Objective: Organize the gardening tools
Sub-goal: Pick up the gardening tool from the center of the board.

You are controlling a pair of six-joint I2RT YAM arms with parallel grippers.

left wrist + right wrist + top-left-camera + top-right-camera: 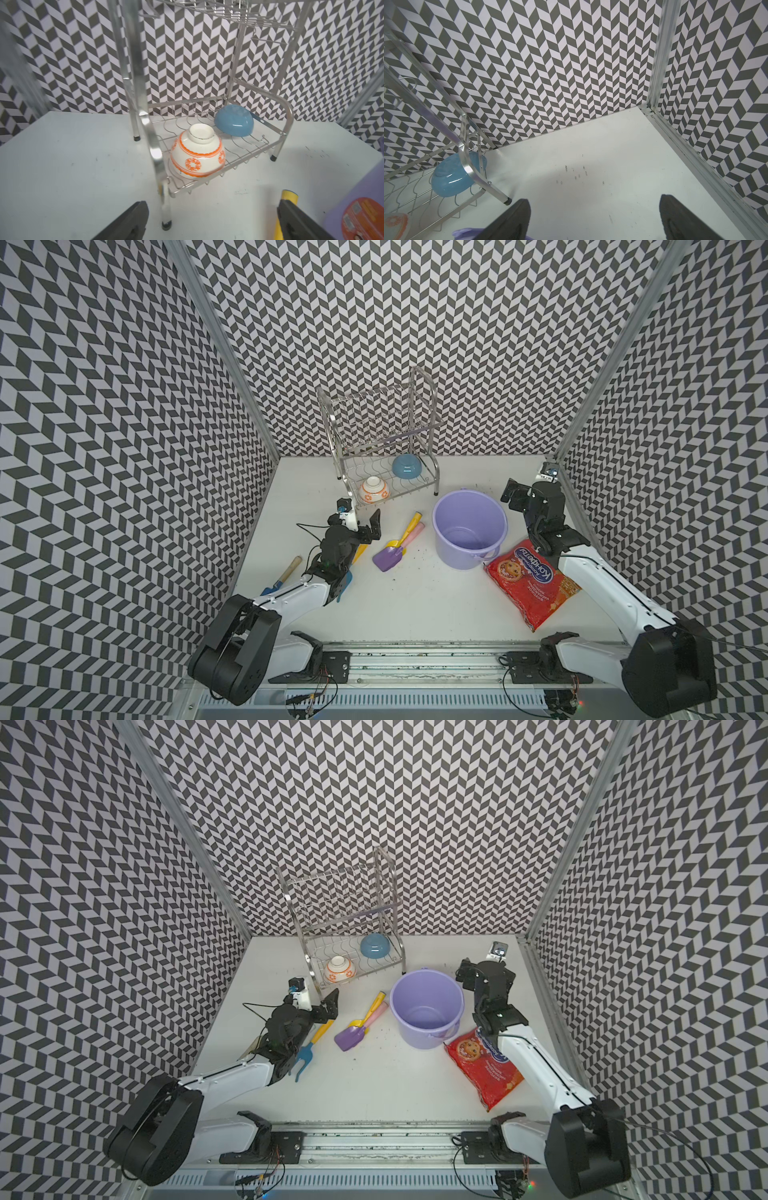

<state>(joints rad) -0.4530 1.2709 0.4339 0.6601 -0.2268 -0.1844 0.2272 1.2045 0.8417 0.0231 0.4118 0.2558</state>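
Gardening tools lie scattered on the white table [395, 614], and none has been put away yet. Nearest, on the left, the blue-bladed trowel [291, 569] with its tan handle sits by the table's left edge, half under the left arm. Just beside it, the blue three-pronged fork [305, 1052] points its yellow handle toward the far right. On the near right a red snack packet [528, 580] lies just beside the foot of the lavender bucket [457, 560], which stands empty. Further in, at the middle, the purple scoop lies partly on top of the yellow scoop, their handles side by side, just left of the bucket. The left gripper [371, 527] hovers about the far end of the fork's handle, its pincer spread wide with nothing in it. The right gripper [593, 200], beyond the bucket on the far right, is spread wide too, empty over bare table. Farthest back stands the wire dish rack [376, 423], with an orange-and-white bowl [374, 491] and a blue bowl [407, 466] overturned on its lower shelf. From where I stand, the job is at its first pick, and the bucket looks the natural home. I'd bring the left pincer down square across the fork's handle, not the prongs, minding the rack's leg close by. I'd also lift the purple scoop before the yellow one beneath.
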